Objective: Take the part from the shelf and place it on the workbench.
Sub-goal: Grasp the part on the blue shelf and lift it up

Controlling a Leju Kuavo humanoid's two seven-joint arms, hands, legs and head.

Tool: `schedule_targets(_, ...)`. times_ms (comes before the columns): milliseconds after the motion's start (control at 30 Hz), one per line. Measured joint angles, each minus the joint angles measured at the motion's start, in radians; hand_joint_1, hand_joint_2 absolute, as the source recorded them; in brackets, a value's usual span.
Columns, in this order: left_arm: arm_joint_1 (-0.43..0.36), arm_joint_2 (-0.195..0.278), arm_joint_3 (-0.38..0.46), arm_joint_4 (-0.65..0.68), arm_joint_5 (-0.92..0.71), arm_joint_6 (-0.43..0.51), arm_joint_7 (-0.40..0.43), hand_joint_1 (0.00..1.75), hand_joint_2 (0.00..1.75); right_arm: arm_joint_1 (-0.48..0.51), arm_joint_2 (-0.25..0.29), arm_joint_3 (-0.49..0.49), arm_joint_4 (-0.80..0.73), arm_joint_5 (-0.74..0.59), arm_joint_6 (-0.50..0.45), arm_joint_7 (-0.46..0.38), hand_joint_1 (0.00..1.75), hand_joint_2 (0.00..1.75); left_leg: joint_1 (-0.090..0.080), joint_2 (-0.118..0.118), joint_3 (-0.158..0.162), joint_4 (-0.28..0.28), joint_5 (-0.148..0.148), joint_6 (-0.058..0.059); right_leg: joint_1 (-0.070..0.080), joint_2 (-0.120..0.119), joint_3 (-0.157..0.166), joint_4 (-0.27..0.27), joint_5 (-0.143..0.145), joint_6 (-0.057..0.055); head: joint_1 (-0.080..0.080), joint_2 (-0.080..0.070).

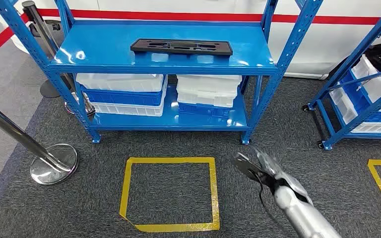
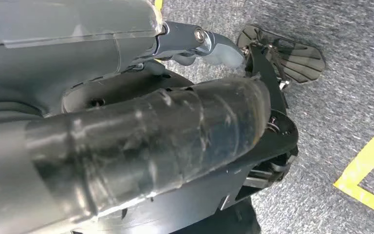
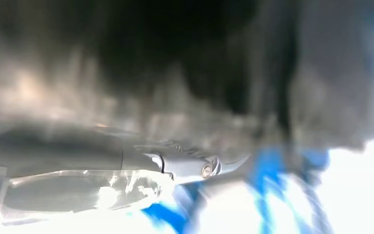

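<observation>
The part (image 1: 181, 47) is a flat black rectangular piece with cut-outs. It lies on the top board of the blue shelf (image 1: 104, 49) ahead of me, near the board's middle. My right hand (image 1: 258, 168) moves high over the carpet in front of the shelf's right leg, about level with the part and short of it; its fingers are apart and it holds nothing. The right wrist view is blurred, with the right hand's thumb (image 3: 190, 168) against blue and white smears. My left hand (image 2: 199, 44) hangs over the carpet with its thumb stretched out and nothing in it.
Stacked white and blue bins (image 1: 121, 94) (image 1: 208, 94) fill the lower board. A yellow tape square (image 1: 171, 225) marks the carpet before the shelf. A chrome stanchion (image 1: 54, 163) stands at the left and a second blue shelf (image 1: 362, 99) at the right.
</observation>
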Motion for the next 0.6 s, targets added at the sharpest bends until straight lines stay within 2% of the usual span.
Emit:
schedule_targets(67,-0.001,0.0,-0.003,0.0,-0.001,-0.003,-0.002,0.0,0.0,-0.038,0.008,0.041,0.0,0.008,0.003,0.003,0.0,0.0,-0.001,-0.004,-0.001,0.002,0.0,-0.004,0.002,0.003,0.017,-0.042,0.008,-0.004,0.0,0.0)
schedule_targets(100,-0.003,0.0,-0.007,0.001,-0.002,-0.006,-0.004,0.0,0.0,-0.076,0.017,0.082,-0.001,0.017,0.007,0.006,0.0,0.0,-0.002,-0.009,-0.004,0.004,0.001,-0.009,0.004,0.005,0.032,-0.08,0.015,-0.009,0.0,0.0)
schedule_targets(167,-0.004,0.0,-0.013,0.001,-0.004,-0.013,-0.007,0.0,0.0,-0.14,0.043,0.156,-0.001,0.037,0.015,0.014,0.0,0.0,-0.003,-0.017,-0.015,0.005,0.007,-0.02,0.01,0.007,0.036,-0.102,0.007,-0.018,-0.001,0.0)
schedule_targets(200,-0.004,0.001,-0.017,0.001,-0.005,-0.015,-0.008,0.0,0.0,-0.171,0.061,0.191,-0.001,0.05,0.02,0.021,0.0,0.0,-0.002,-0.019,-0.02,0.004,0.008,-0.026,0.008,0.007,0.038,-0.108,0.006,-0.024,-0.001,0.0)
schedule_targets(267,-0.004,0.002,-0.023,0.002,-0.007,-0.017,-0.008,0.0,0.0,-0.231,0.106,0.255,0.001,0.072,0.034,0.039,0.0,0.0,0.0,-0.019,-0.034,0.029,-0.009,-0.036,0.003,0.007,0.041,-0.118,0.011,-0.037,-0.001,0.0)
schedule_targets(300,-0.005,0.004,-0.026,0.002,-0.008,-0.017,-0.008,0.0,0.0,-0.258,0.129,0.285,0.003,0.079,0.042,0.047,0.0,0.0,0.0,-0.018,-0.053,0.069,-0.031,-0.041,0.001,0.007,0.043,-0.123,0.014,-0.044,-0.002,0.0)
schedule_targets(367,-0.007,0.006,-0.03,0.002,-0.008,-0.016,-0.007,0.0,0.0,-0.297,0.172,0.337,0.007,0.084,0.054,0.057,0.0,0.0,0.001,-0.018,-0.116,0.197,-0.086,-0.047,0.005,0.007,0.044,-0.123,0.013,-0.051,-0.002,0.0)
schedule_targets(400,-0.008,0.007,-0.031,0.002,-0.008,-0.016,-0.007,0.0,0.0,-0.307,0.187,0.356,0.009,0.084,0.057,0.06,0.0,0.0,0.001,-0.018,-0.147,0.253,-0.101,-0.049,0.008,0.005,0.045,-0.123,0.012,-0.053,-0.002,0.0)
schedule_targets(433,-0.008,0.007,-0.031,0.002,-0.008,-0.015,-0.007,0.0,0.0,-0.312,0.2,0.371,0.011,0.085,0.059,0.062,0.0,0.0,0.001,-0.018,-0.164,0.281,-0.099,-0.049,0.01,0.003,0.047,-0.122,0.01,-0.054,-0.002,0.0)
schedule_targets(467,-0.008,0.008,-0.032,0.002,-0.008,-0.015,-0.006,0.0,0.0,-0.316,0.209,0.381,0.013,0.085,0.06,0.063,0.0,0.0,0.002,-0.018,-0.164,0.27,-0.077,-0.049,0.011,0.001,0.049,-0.121,0.008,-0.055,-0.002,0.0)
schedule_targets(533,-0.004,0.009,-0.035,0.002,-0.008,-0.015,-0.006,0.0,0.0,-0.326,0.221,0.394,0.017,0.085,0.059,0.064,0.0,0.0,0.003,-0.016,-0.115,0.153,-0.003,-0.046,0.011,-0.001,0.055,-0.116,0.0,-0.052,-0.002,0.0)
schedule_targets(567,-0.002,0.009,-0.037,0.003,-0.008,-0.015,-0.005,0.0,0.0,-0.333,0.225,0.399,0.019,0.085,0.059,0.064,0.0,0.0,0.002,-0.016,-0.087,0.093,0.022,-0.045,0.014,-0.001,0.054,-0.112,-0.004,-0.049,-0.002,0.0)
schedule_targets(600,-0.001,0.01,-0.038,0.003,-0.008,-0.015,-0.005,0.0,0.0,-0.34,0.227,0.404,0.021,0.085,0.059,0.065,0.0,0.0,0.001,-0.016,-0.069,0.05,0.033,-0.042,0.016,0.0,0.05,-0.108,-0.007,-0.045,-0.002,0.0)
